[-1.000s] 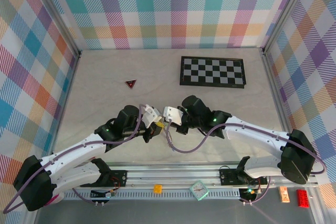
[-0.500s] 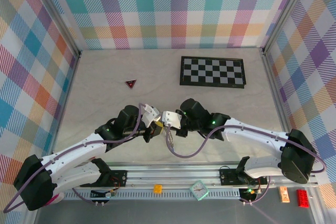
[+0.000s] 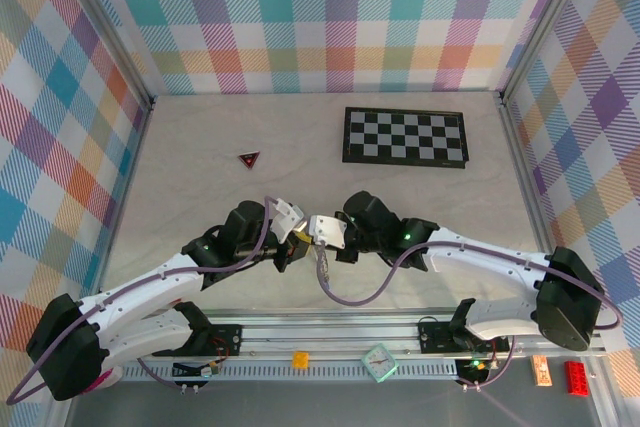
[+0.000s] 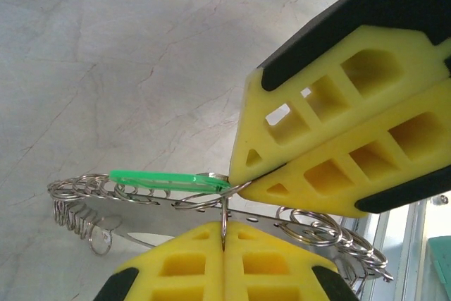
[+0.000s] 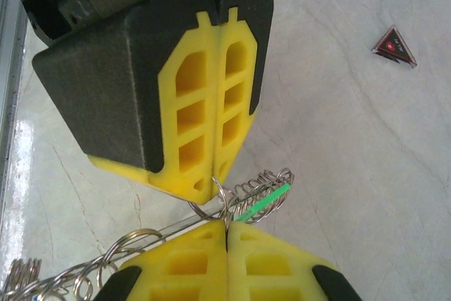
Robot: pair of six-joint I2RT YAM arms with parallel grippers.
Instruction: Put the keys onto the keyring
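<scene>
Pastel plaid walls (image 3: 330, 17) are seen around a pale, marbled table (image 3: 200, 137), on which a checkerboard (image 3: 405, 137) lies at the far right and a dark red triangle (image 3: 249, 159) lies apart to its left. Both arms are brought together over the near middle of the table, where the left gripper (image 3: 292, 247) and the right gripper (image 3: 318, 243) meet tip to tip. In the left wrist view the left gripper (image 4: 223, 244) is seen with its yellow pads pressed together on a thin wire loop of the keyring (image 4: 223, 218), which is held off the table. The right gripper (image 4: 241, 177) is likewise shut, its pad tips closed at the same loop from above. The green-headed key (image 4: 169, 177) lies edge-on just beside those tips, against the wire. A silvery chain (image 4: 77, 195) of small rings trails to either side. In the right wrist view the wire loop is seen running from the closed tip of the left gripper (image 5: 215, 180) into the seam of the right gripper (image 5: 227, 234).
</scene>
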